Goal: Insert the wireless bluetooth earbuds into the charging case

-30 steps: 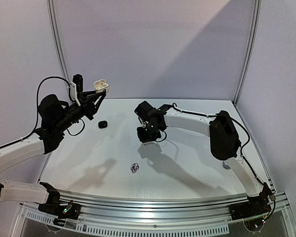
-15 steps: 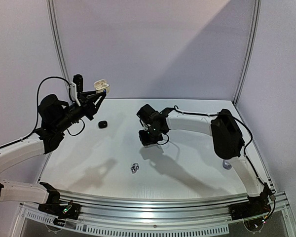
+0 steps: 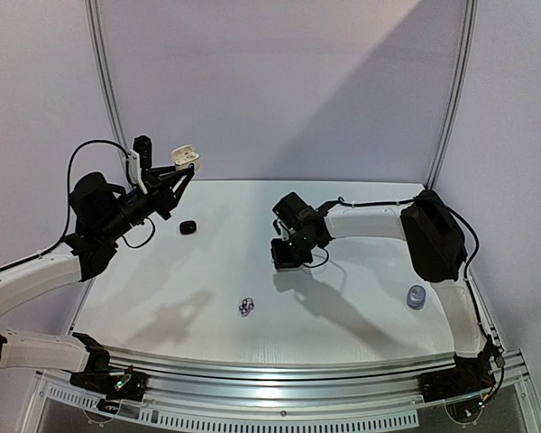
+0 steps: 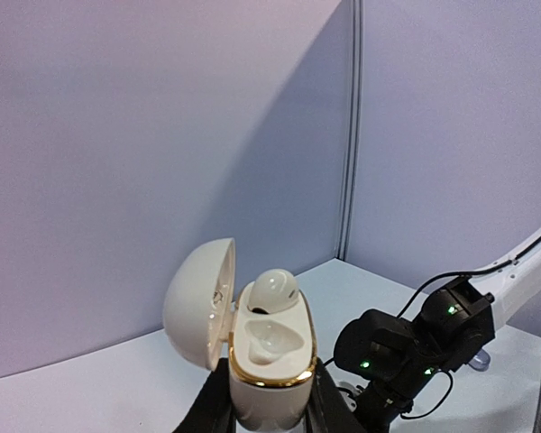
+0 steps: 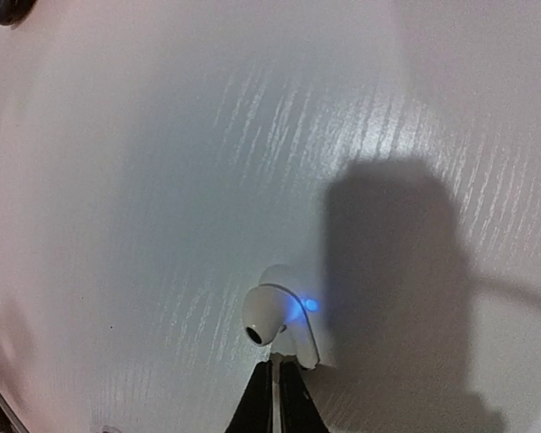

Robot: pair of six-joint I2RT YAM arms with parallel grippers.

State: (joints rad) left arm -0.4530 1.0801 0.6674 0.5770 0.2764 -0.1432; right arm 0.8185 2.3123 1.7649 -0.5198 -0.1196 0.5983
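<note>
- Nearest the arms, a clump of silvery-grey things (image 3: 246,307) lay on the table (image 3: 162,298), too small to count.
- At mid-table the right gripper (image 5: 277,365) was shut beside a white earbud (image 5: 266,316). From above, the wrist hid it.
- Beyond, a small black thing (image 3: 187,226) lay, too tiny to identify.
- Farthest off, the left gripper (image 4: 270,417) clasped the open charging case (image 4: 269,356) aloft, with a seated earbud (image 4: 273,289) inside.

The right arm (image 3: 379,216) swings to the right and carries the right gripper (image 3: 287,262) rightward and slightly nearer the bases. Its jaws close down beside the white earbud (image 5: 269,320). The elbow moves off the bluish-grey case (image 3: 417,297), which now shows in full.
</note>
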